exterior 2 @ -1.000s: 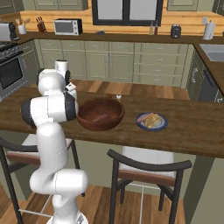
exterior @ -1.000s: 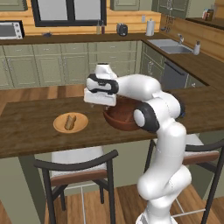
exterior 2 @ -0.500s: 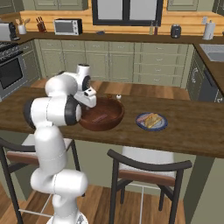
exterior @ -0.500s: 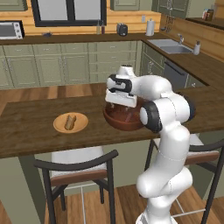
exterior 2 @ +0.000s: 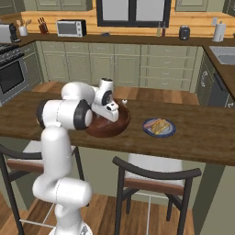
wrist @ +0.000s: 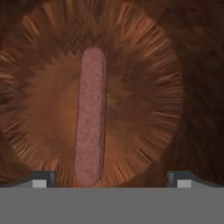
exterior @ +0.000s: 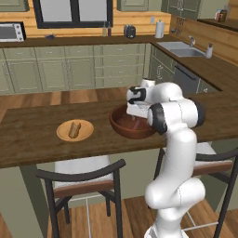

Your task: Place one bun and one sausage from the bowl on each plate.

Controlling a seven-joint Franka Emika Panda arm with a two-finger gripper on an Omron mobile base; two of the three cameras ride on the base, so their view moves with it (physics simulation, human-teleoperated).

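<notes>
The claw [wrist: 111, 177] is being held directly above the floor of the dark wooden bowl [wrist: 39, 65], its two fingertips [wrist: 43, 178] set wide apart at the lower edge of the hand view, with nothing between them. A single sausage [wrist: 90, 116] is lying flat on the bowl's bottom, running lengthwise away from the claw and sitting to one side of the midline between the tips. For a clean pick, the claw is best shifted so that the sausage's middle is centred in the gap, with the tips closing across its narrow width and not along its length; the rounded skin is judged likely to roll if pinched off-centre. In the base views the hand is seen inside the bowl [exterior: 122, 124] on the tabletop [exterior: 28, 135]. The tan wooden plate [exterior: 62, 134] is carrying a bun [exterior: 74, 129] alone, so it is judged the likely destination; the bluish plate [exterior 2: 148, 129] is already bearing a bun and what appears to be a sausage
</notes>
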